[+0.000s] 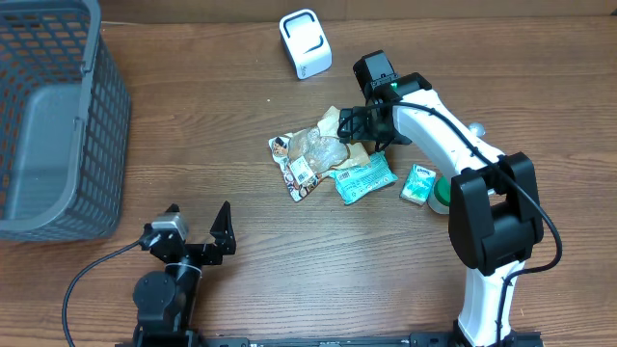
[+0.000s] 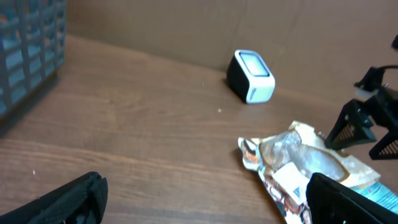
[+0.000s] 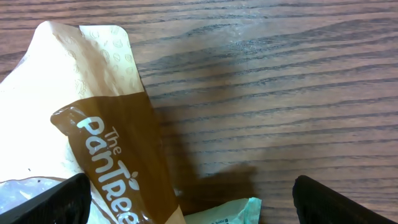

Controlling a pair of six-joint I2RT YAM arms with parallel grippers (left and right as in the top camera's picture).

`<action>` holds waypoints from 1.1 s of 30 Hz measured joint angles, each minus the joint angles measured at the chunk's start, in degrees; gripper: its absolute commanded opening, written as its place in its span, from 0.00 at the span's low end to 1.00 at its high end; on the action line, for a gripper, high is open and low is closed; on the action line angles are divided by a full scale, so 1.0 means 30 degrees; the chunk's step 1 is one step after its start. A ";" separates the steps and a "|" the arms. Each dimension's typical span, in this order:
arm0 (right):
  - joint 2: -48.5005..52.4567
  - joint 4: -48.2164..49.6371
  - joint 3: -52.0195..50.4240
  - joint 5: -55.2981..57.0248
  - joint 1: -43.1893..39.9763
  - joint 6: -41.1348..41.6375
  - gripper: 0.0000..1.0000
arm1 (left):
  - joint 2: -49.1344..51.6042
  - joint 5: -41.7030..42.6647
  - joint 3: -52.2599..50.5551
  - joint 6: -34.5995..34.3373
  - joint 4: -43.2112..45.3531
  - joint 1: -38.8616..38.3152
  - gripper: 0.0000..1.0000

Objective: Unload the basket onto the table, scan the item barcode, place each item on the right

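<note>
We see the snack packets (image 1: 310, 159) heaped mid-tabletop (image 1: 241, 125), a cream-and-brown bag (image 3: 106, 143) among them and a teal packet (image 1: 364, 179) at the right edge. Our right claw (image 1: 349, 127) hovers over the bag, jaws spread wide, gripping nothing. The white scanner (image 1: 305, 43) sits beyond. Our left claw (image 1: 199, 214) waits at the near edge, wide open and empty, beside the grey basket (image 1: 58, 125).

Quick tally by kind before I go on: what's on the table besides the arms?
Basket: 1
Scanner: 1
Packets, overlapping so the count is less sure: 4 (cream bag, clear packet, foil packet, teal packet)
Green box: 1
Round green thing, half hidden by the right arm: 1
Total: 8
</note>
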 measured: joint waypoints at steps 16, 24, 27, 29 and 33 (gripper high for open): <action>0.0000 0.0000 0.0000 0.0000 0.0007 -0.0007 1.00 | -0.1290 -0.0007 0.0000 0.0459 0.0000 0.0000 1.00; 0.0000 0.0000 0.0000 0.0007 0.0007 0.0007 1.00 | -0.1290 -0.0007 0.0000 0.0459 0.0000 0.0000 0.99; 0.0000 0.0007 0.0000 0.0007 0.0007 0.0007 1.00 | -0.1290 -0.0007 0.0000 0.0466 0.0000 0.0000 0.99; 0.0000 0.0000 0.0000 0.0000 0.0007 0.0000 1.00 | -0.1290 -0.0007 0.0000 0.0466 0.0000 0.0000 1.00; 0.0000 -0.0007 0.0000 0.0007 0.0007 0.0000 1.00 | -0.1290 -0.0007 0.0000 0.0466 0.0000 0.0000 1.00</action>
